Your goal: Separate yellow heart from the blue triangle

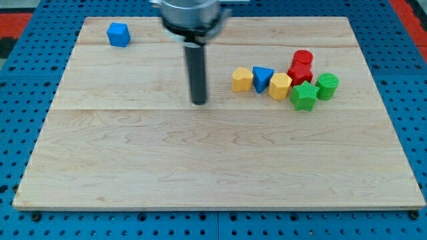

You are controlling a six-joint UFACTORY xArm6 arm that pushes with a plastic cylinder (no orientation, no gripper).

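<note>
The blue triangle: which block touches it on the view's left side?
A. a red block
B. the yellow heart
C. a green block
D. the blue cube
B: the yellow heart sits against the left side of the blue triangle, while my tip stands apart, further to the view's left of both.

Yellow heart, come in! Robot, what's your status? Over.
My tip on bare board, at the view's left of the cluster. Yellow heart touching blue triangle, not yet separated. Nothing between tip and heart.
</note>
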